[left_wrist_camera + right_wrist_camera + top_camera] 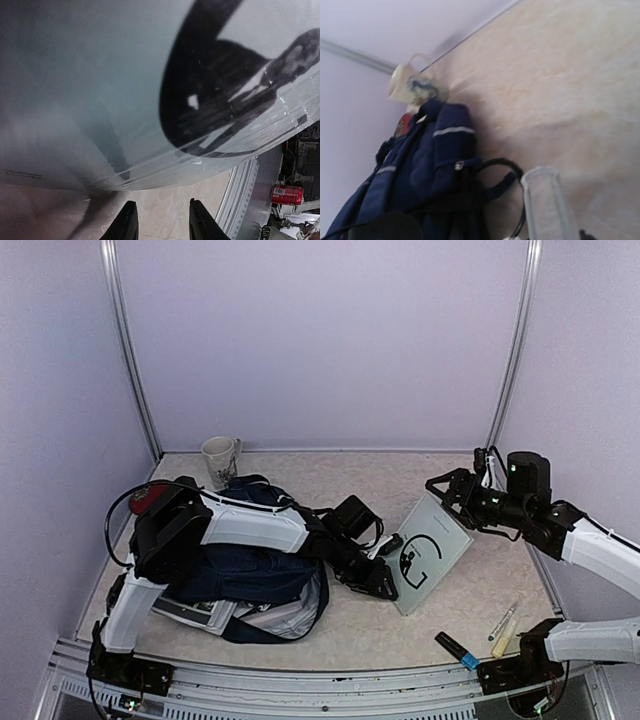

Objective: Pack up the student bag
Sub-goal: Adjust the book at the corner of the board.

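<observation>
Right fingers [451, 491] pinch the top edge of the book [432, 555], tilted on the tabletop [350, 466]. I see left fingers [385, 584] spread, empty, beside the student bag [250, 575].

Even, soft light; both wrist views blurred.

Pale mug [220, 460] at the back, tilted grey book [443, 540], black marker [452, 647], pale pen [503, 622], red can [287, 194]
</observation>
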